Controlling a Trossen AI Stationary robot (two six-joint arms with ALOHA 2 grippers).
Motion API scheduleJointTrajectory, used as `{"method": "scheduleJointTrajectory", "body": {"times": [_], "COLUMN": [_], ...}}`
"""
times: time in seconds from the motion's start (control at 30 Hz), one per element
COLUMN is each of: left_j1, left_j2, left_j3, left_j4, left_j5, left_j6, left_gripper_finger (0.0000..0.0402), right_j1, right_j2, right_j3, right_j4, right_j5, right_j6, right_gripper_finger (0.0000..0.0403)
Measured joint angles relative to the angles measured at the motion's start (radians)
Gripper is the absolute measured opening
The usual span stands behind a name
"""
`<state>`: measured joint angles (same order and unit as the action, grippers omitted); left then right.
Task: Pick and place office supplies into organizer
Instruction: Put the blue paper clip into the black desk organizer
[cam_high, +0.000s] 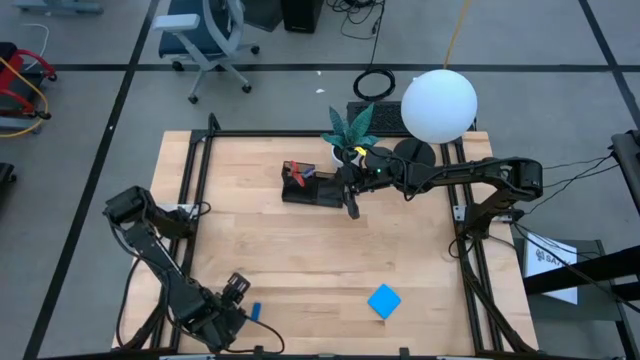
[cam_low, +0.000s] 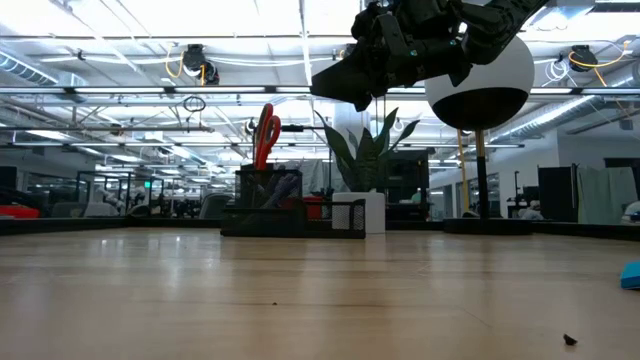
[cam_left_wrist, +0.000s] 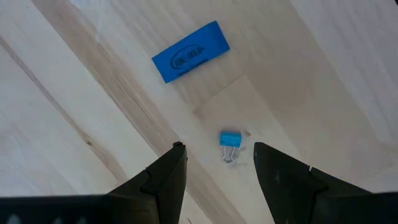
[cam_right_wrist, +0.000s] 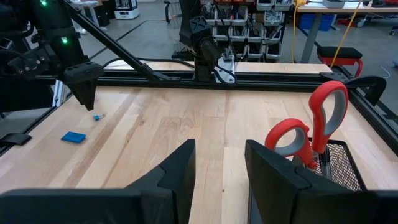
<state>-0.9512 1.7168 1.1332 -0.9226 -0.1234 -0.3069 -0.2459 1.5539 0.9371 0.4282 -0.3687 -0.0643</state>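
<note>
Scissors (cam_right_wrist: 314, 134) in organizer (cam_high: 311, 189) (blades hidden), both grippers' jaws parted, empty

The organizer (cam_high: 312, 188) sat toward the far middle of the table (cam_high: 300, 250), with the scissors (cam_high: 296, 172) standing upright in its left end. A potted plant (cam_high: 350, 135) stood just behind its right end. The square pad (cam_high: 384, 301) lay near the front edge, right of centre. Well to its left, by the front edge, lay the eraser (cam_left_wrist: 190, 51) with a small binder clip (cam_left_wrist: 230, 140) beside it.
</note>
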Motion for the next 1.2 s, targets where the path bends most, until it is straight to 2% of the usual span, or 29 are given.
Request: {"method": "scheduleJointTrajectory", "body": {"times": [0.37, 0.57, 0.83, 1.2], "left_j1": [-0.001, -0.014, -0.027, -0.027], "left_j2": [0.000, 0.008, 0.090, 0.100], "left_j3": [-0.059, -0.058, -0.058, -0.056], "left_j4": [0.049, 0.063, 0.087, 0.094], "left_j5": [0.016, 0.016, 0.026, 0.029], "left_j6": [0.008, 0.005, 0.012, 0.079], "left_gripper_finger": [0.0195, 0.0195, 0.0195, 0.0195], "right_j1": [0.000, 0.000, 0.002, 0.002], "right_j2": [0.000, 0.000, 0.000, 0.000], "right_j3": [0.000, 0.000, 0.000, 0.000], "right_j4": [-0.004, -0.005, -0.007, -0.008], "right_j5": [0.000, 0.000, 0.002, 0.004], "right_j6": [0.000, 0.000, 0.000, 0.000], "right_gripper_finger": [0.0130, 0.0130, 0.0130, 0.0130]}}
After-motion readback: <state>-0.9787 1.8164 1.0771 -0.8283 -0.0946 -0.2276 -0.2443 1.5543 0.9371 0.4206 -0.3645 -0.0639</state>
